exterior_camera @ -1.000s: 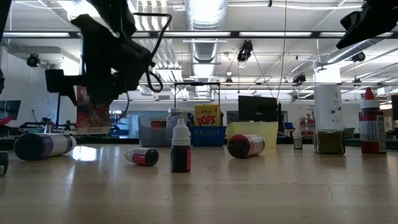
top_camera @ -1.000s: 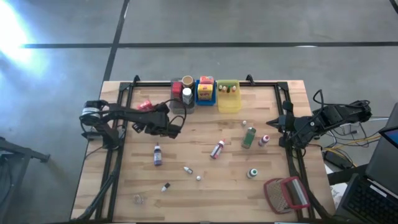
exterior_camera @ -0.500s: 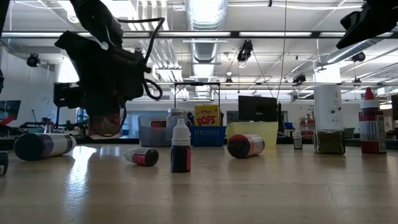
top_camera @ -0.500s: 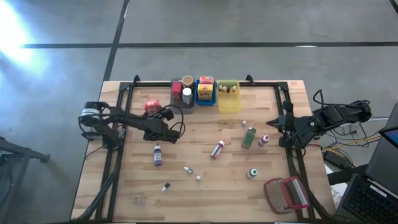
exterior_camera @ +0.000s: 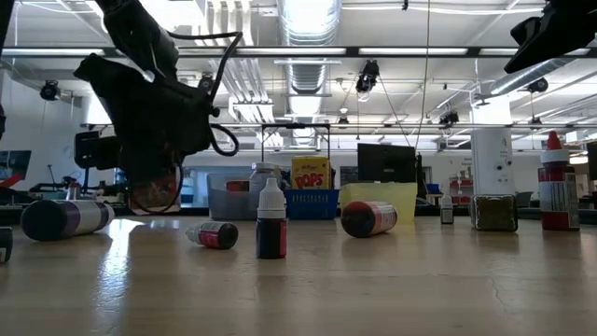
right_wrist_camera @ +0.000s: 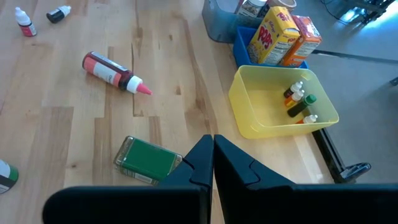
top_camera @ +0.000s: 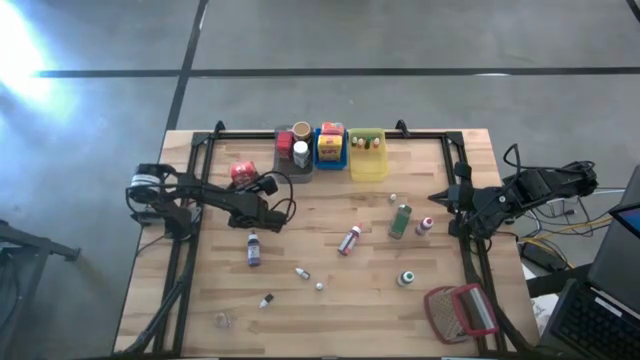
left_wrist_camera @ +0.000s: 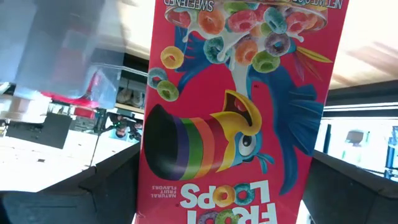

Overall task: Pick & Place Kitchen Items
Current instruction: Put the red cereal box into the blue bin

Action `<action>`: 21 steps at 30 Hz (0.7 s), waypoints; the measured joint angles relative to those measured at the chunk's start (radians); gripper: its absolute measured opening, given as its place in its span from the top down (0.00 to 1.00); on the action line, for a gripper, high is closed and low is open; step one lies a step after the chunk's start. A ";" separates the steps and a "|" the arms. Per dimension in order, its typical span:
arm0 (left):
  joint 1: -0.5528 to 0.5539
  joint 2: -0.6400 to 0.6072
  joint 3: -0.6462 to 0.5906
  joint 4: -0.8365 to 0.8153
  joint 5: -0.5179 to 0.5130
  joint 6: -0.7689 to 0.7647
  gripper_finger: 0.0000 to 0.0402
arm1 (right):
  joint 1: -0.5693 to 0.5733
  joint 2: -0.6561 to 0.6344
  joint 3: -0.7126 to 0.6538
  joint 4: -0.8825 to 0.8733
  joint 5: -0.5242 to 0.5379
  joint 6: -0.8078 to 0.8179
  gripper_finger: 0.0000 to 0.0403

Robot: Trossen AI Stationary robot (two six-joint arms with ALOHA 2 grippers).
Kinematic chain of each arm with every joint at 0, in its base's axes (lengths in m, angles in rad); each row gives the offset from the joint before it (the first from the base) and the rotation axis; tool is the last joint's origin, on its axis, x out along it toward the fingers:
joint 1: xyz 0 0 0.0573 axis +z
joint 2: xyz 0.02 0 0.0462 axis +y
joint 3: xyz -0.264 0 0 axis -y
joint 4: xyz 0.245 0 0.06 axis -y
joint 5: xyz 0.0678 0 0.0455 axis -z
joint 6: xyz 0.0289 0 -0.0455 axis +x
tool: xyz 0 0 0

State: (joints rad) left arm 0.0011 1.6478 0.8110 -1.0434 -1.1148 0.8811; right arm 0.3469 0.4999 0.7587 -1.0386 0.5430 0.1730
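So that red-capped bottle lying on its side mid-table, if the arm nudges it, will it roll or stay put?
The red-capped bottle lies flat on bare wood and looks round, so a sideways push would probably roll it. Its tapered cap end suggests it would curve rather than run straight. It looks small and plastic, so likely light and easy to knock away.

a robotics lab or test workspace, not a home kitchen.

the low view looks past the wooden table [exterior_camera: 373, 280] into a large open hall: long fluorescent ceiling lights [exterior_camera: 308, 19], exposed silver ducting [exterior_camera: 308, 70], hanging cables, a white column [exterior_camera: 492, 159], dark monitors [exterior_camera: 387, 163] and cluttered benches at the back. from above, the butcher-block table [top_camera: 330, 300] sits on a bare grey concrete floor [top_camera: 400, 40] crossed by a dark line, fenced by a black metal frame [top_camera: 185, 240], with loose wiring [top_camera: 540, 240] and a laptop [top_camera: 600, 320] off the table's right edge.
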 joint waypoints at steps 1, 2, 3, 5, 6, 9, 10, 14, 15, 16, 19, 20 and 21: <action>-0.002 0.000 -0.006 0.003 0.000 0.000 0.08 | 0.000 0.000 0.000 0.000 0.000 0.000 0.98; -0.004 0.000 -0.011 0.008 -0.002 0.000 0.08 | 0.000 0.000 0.000 0.000 0.000 0.000 0.98; -0.006 0.000 -0.018 0.013 -0.003 0.000 0.08 | 0.000 0.000 0.000 0.000 0.000 0.000 0.98; -0.009 0.000 -0.032 0.024 -0.003 0.000 0.07 | 0.000 0.000 0.000 0.000 0.000 0.000 0.98; -0.011 0.000 -0.038 0.030 -0.003 0.001 0.05 | 0.000 0.000 0.000 0.000 0.000 0.000 0.98; -0.013 0.000 -0.055 0.065 -0.011 0.016 0.01 | 0.000 0.000 0.000 0.000 0.000 0.000 0.98; -0.013 0.000 -0.061 0.076 -0.014 0.019 0.02 | 0.000 0.000 0.000 0.000 0.000 0.000 0.98; -0.013 0.000 -0.066 0.087 -0.018 0.020 0.01 | 0.000 0.000 0.000 0.000 0.000 0.000 0.98; -0.013 0.000 -0.066 0.088 -0.019 0.020 0.01 | 0.000 0.000 0.000 0.000 0.000 0.000 0.98; -0.014 0.000 -0.067 0.091 -0.022 0.020 0.01 | 0.000 0.000 0.000 0.000 0.000 0.000 0.98; -0.020 0.000 -0.063 0.091 -0.039 0.028 0.01 | 0.000 0.000 0.000 0.000 0.000 0.000 0.98; -0.024 0.000 -0.059 0.091 -0.046 0.034 0.01 | 0.000 0.000 0.000 0.000 0.000 0.000 0.98; -0.027 0.000 -0.054 0.092 -0.050 0.040 0.01 | 0.000 0.000 0.000 0.000 0.000 0.000 0.98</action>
State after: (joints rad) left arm -0.0255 1.6478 0.7569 -0.9515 -1.1643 0.9211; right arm 0.3470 0.4999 0.7589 -1.0386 0.5430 0.1726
